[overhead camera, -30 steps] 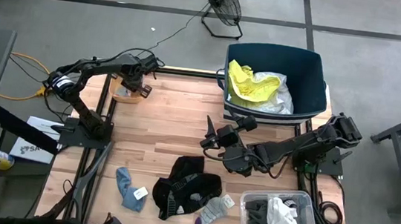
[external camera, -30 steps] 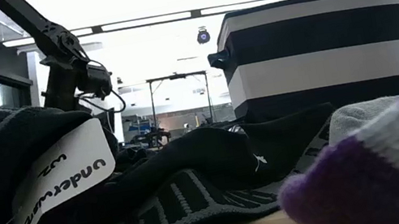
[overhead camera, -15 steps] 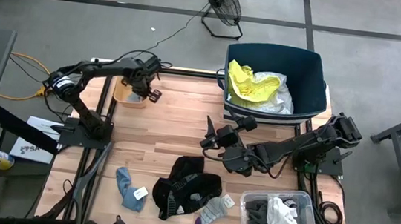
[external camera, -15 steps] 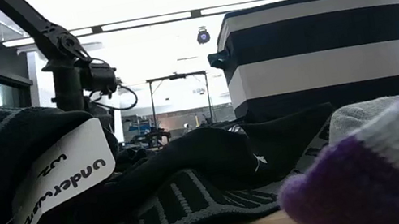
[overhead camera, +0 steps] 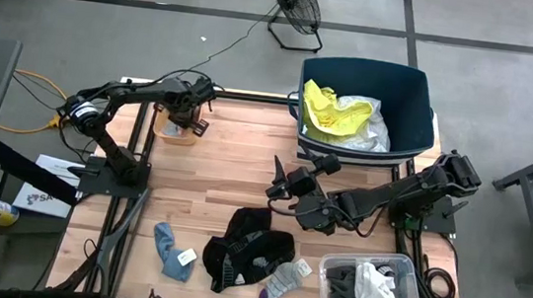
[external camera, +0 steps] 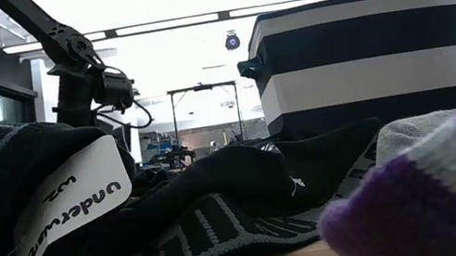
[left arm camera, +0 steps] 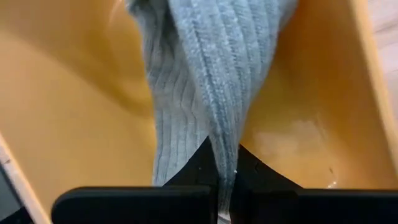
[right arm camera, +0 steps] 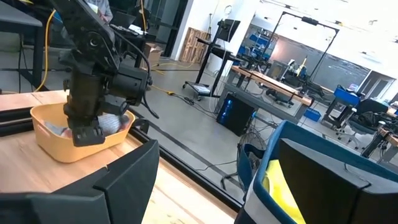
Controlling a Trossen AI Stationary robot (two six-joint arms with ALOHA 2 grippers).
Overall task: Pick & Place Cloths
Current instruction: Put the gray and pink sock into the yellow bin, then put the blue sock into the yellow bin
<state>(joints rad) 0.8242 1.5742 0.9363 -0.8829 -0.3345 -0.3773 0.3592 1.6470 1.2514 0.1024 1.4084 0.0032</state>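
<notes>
A small orange tray (overhead camera: 171, 131) stands at the table's far left. My left gripper (overhead camera: 188, 121) reaches down into it, shut on a grey ribbed sock (left arm camera: 205, 74). My right gripper (overhead camera: 277, 178) hovers open above the table's middle, pointing level toward the left, with nothing between its fingers. A blue-grey sock (overhead camera: 172, 250), a black garment (overhead camera: 246, 246) and a grey sock with a purple end (overhead camera: 281, 282) lie flat near the front edge. Neon yellow and white cloths (overhead camera: 341, 117) lie in the navy tub (overhead camera: 413, 97). My left gripper pinches the grey sock between its two fingers (left arm camera: 194, 169) on a lengthwise fold of the ribbed knit (left arm camera: 219, 152). The fingers come steeply from above, pointing down into the tray. From the fingers the sock runs on into the tray (left arm camera: 74, 118), slack.
A clear bin (overhead camera: 371, 295) with dark grey and white cloths stands at the front right corner. The navy tub rises tall at the far right. Bare wood lies between the tray and my right arm (overhead camera: 391, 192).
My left gripper has tipped a little and shifted slightly toward the table's right over the tray, staying shut on the grey sock. My right gripper has kept still.
</notes>
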